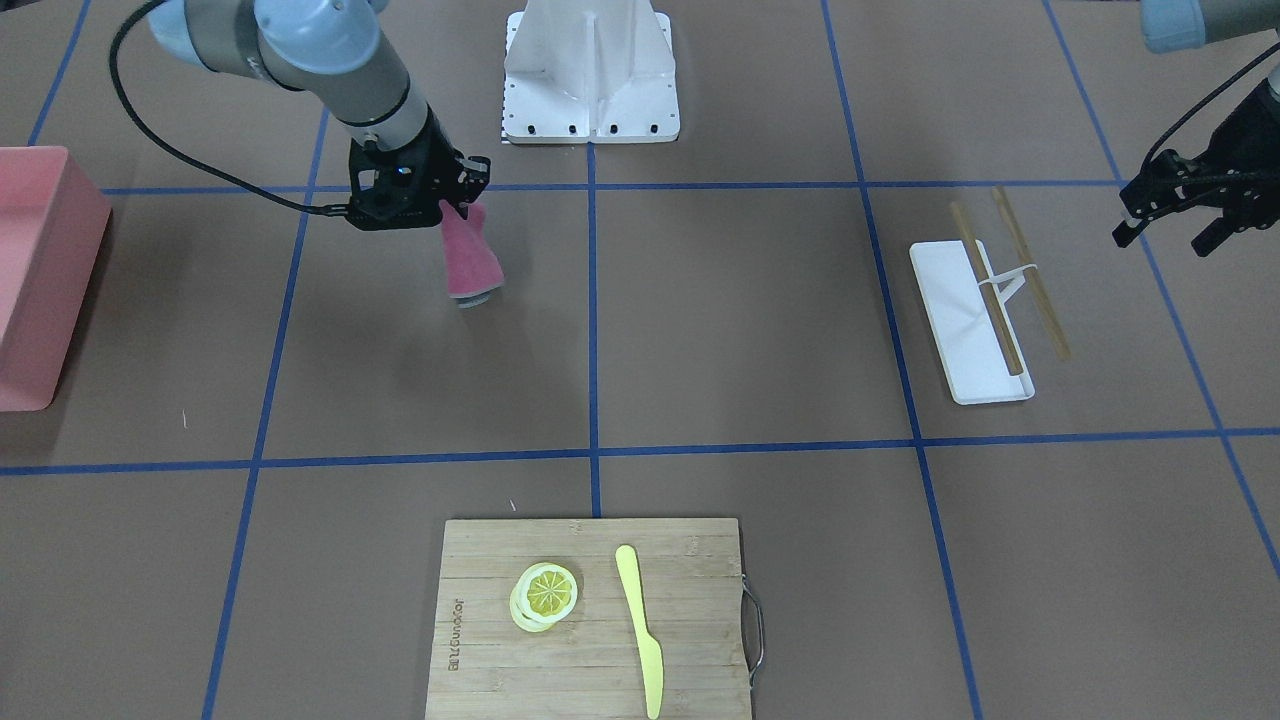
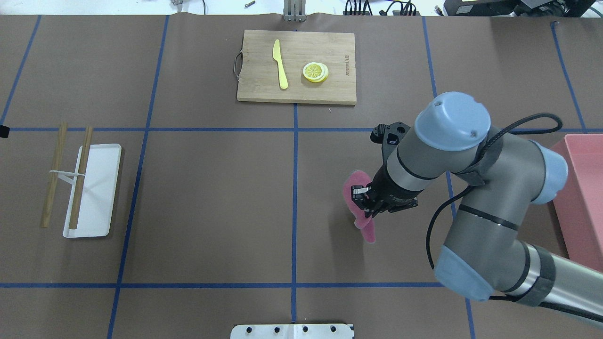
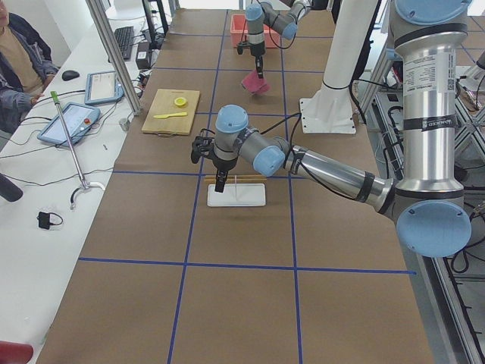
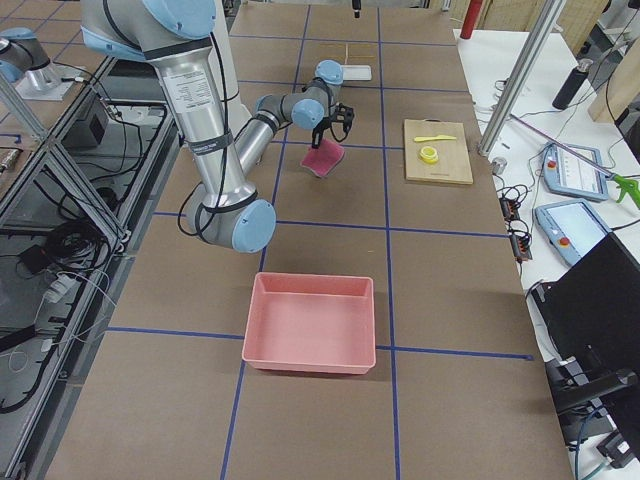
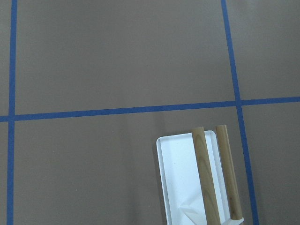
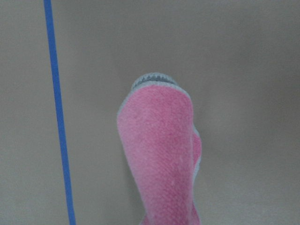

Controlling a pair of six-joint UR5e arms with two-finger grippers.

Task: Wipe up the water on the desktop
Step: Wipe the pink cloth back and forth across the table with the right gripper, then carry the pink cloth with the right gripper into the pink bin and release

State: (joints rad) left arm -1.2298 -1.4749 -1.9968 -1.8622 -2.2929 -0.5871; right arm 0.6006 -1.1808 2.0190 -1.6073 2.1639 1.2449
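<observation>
The desktop is a matte brown surface with a blue tape grid; I can make out no water on it. My right gripper is shut on a pink cloth that hangs down from it, its lower end at or just above the desktop. The cloth also shows in the overhead view under the gripper, and in the middle of the right wrist view. My left gripper is open and empty, hovering beside a white tray.
A pink bin stands at the table end on my right. A bamboo cutting board holds lemon slices and a yellow knife. Two wooden bars are held up on a white bracket along the white tray. A white stand is at the middle.
</observation>
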